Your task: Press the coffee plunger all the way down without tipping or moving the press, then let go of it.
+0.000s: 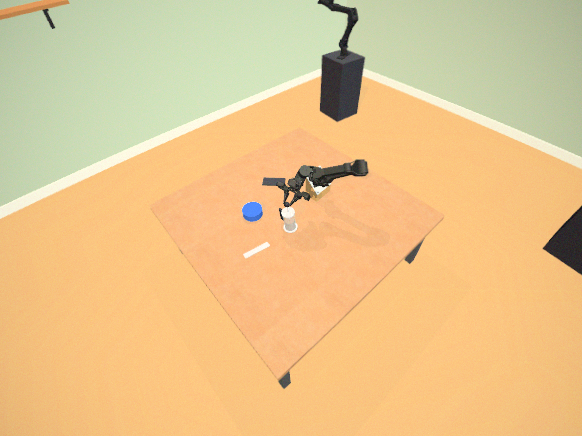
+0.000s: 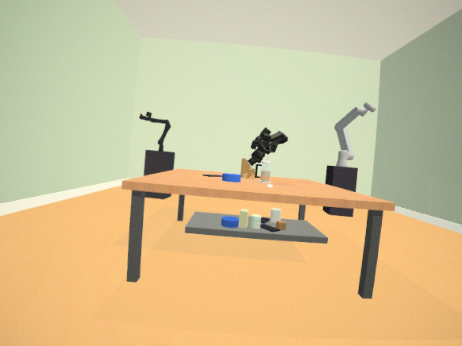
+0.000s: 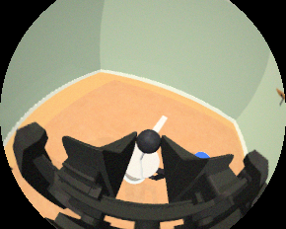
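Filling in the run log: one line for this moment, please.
phase: pressing | gripper: jaws shut on plunger knob | coffee press: upright on table | release: not yet

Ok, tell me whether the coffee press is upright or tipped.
Upright. The coffee press stands straight on the table, and the gripper is closed on the plunger knob above it.
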Robot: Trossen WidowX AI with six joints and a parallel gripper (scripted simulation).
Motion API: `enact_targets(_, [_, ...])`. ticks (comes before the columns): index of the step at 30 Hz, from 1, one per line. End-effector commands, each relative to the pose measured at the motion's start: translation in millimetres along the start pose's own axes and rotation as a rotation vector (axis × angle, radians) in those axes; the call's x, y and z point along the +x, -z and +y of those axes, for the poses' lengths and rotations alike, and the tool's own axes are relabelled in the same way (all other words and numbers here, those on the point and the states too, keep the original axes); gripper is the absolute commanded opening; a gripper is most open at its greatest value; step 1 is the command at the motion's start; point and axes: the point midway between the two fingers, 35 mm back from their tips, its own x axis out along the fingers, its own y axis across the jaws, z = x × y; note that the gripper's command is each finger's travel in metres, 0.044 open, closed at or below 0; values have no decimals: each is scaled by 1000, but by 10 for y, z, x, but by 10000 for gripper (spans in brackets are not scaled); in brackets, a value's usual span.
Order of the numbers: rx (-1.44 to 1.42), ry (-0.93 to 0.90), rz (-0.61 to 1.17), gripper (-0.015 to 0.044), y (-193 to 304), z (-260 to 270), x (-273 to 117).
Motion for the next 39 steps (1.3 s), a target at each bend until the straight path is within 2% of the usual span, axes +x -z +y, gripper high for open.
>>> enact_targets(1, [48, -4, 39, 124, 232, -10, 72])
enact_targets(15, [51, -11, 28, 124, 298, 21, 219])
enact_targets(39, [50, -12, 28, 124, 271, -7, 250])
